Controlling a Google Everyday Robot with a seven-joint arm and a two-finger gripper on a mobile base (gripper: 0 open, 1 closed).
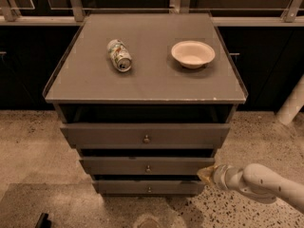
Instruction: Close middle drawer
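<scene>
The grey cabinet (142, 75) has three drawers. The middle drawer (118, 166) has a low flat grey front and a small round knob (148, 168); it stands slightly out, with a dark gap above it. My gripper (205, 174) comes in from the lower right on a white arm (259, 184). Its yellowish tip is at the right end of the middle drawer's front, at or very near it. The top drawer (109, 136) with a bigger knob (146, 138) stands out furthest. The bottom drawer (118, 187) is below.
A crushed can (119, 55) lies on its side and a white bowl (193, 53) stands on the cabinet top. Speckled floor surrounds the cabinet. A dark wall with a rail runs behind. A white post (292, 103) stands at the right.
</scene>
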